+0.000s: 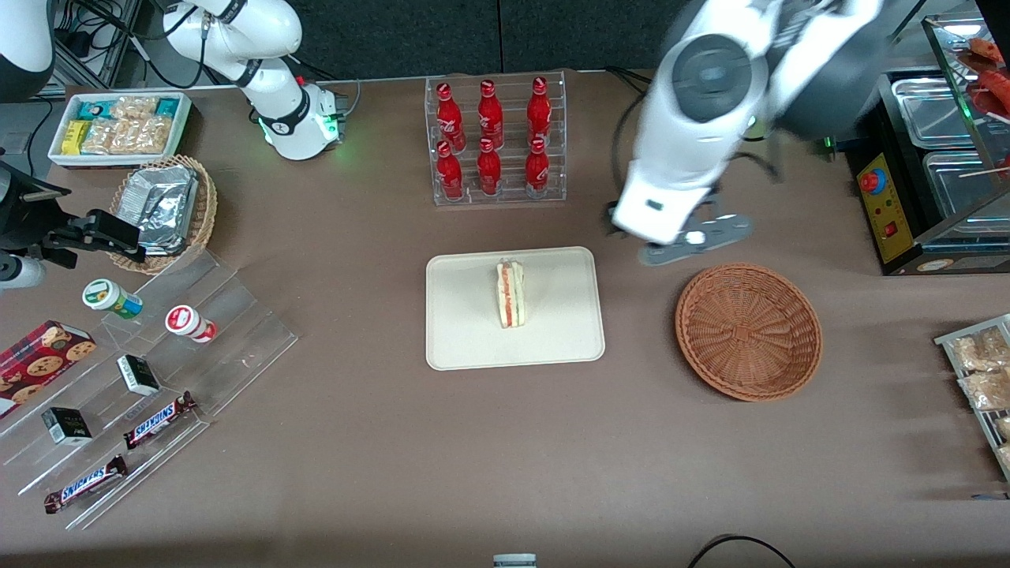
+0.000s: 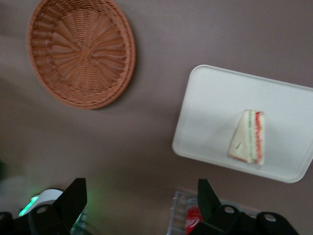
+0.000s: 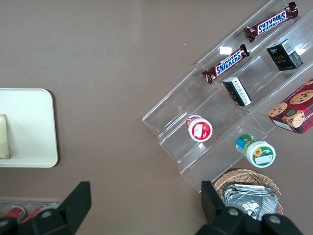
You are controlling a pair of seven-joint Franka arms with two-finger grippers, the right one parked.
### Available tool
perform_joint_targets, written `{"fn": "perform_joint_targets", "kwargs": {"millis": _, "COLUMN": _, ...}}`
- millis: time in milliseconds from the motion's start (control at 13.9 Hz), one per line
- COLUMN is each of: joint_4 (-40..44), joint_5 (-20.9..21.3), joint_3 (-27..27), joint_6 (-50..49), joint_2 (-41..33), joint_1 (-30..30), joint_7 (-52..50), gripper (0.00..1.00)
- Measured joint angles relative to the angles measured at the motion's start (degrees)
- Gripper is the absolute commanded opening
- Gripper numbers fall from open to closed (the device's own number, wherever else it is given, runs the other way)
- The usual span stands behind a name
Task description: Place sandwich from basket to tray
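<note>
Sandwich [image 1: 510,294] stands on its edge near the middle of the tray [image 1: 465,339] — the placing looks done. Beside the tray, toward the working arm's end of the counter, the basket [image 1: 747,331] sits empty. Farther from the camera and high above the counter, the pincer [image 2: 142,208] hangs with fingers apart, holding nothing — only withdrawal seems left.

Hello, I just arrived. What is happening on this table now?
The sandwich lies on the tray, so the move looks done. The basket beside the tray holds nothing. The left arm's end effector is open, holds nothing, and hangs above the table near the bottle rack.
</note>
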Motion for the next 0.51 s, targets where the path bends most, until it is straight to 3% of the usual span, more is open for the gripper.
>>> {"fn": "perform_joint_targets", "kwargs": {"millis": 505, "joint_4": -8.0, "joint_5": 0.0, "joint_3": 0.3, "joint_6": -3.1, "joint_2": -11.0, "joint_1": 16.9, "joint_7": 23.9, "gripper": 1.00}}
